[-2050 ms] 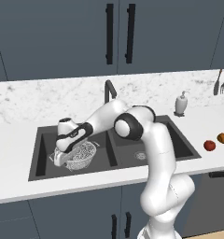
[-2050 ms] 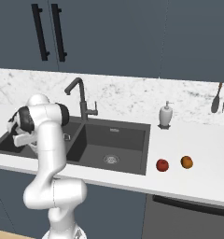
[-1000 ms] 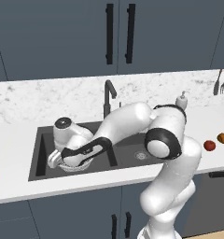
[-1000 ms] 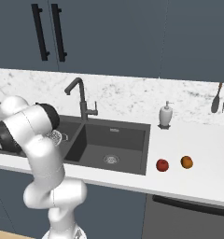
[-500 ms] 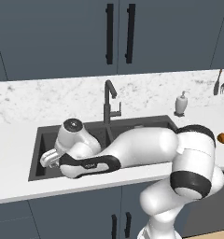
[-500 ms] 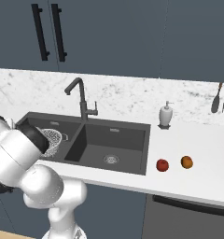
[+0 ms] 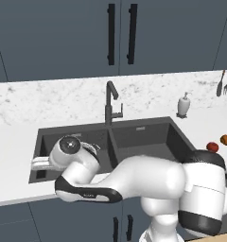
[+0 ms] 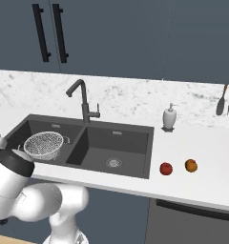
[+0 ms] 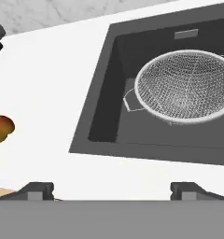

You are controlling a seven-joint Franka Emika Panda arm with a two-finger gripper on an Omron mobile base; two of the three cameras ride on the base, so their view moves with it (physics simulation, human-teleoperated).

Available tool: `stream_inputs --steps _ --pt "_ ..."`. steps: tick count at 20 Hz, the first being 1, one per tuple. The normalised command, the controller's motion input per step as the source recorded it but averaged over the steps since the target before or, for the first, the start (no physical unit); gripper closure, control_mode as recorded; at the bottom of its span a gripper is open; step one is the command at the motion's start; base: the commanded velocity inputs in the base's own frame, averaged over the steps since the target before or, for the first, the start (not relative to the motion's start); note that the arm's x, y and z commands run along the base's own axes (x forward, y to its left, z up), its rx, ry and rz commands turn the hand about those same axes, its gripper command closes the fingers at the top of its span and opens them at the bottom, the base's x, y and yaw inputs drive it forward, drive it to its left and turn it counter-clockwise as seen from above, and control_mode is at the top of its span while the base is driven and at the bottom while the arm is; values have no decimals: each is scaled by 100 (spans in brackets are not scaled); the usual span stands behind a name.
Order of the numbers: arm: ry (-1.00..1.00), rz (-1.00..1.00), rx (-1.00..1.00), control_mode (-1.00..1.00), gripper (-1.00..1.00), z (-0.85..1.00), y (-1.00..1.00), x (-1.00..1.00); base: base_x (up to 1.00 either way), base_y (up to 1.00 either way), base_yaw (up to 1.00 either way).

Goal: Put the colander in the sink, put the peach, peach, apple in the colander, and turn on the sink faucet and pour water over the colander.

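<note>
The colander (image 8: 44, 145) sits empty in the left basin of the sink (image 8: 135, 157), largely hidden behind the arm in the left base view. The arm is folded low and swung far left over the sink's front edge, and its gripper (image 9: 111, 189) hangs released, fingertips (image 9: 37, 189) wide apart with nothing between them. One peach (image 9: 1, 129) lies on the counter (image 9: 44, 93) left of the sink, cut off at the hand view's edge, while the apple (image 8: 166, 168) and another peach (image 8: 191, 165) rest near each other on the right.
</note>
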Motion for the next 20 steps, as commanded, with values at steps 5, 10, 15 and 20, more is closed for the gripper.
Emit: stream_inputs --steps 5,10,15,20 --pt "29 -28 11 -100 -100 36 42 -11 0 0 0" --pt "38 -12 6 -100 -100 32 41 -1 0 0 0" --pt "11 0 -2 -100 -100 -6 41 -9 0 0 0" --pt "3 -6 -3 -100 -100 -17 45 3 0 0 0"
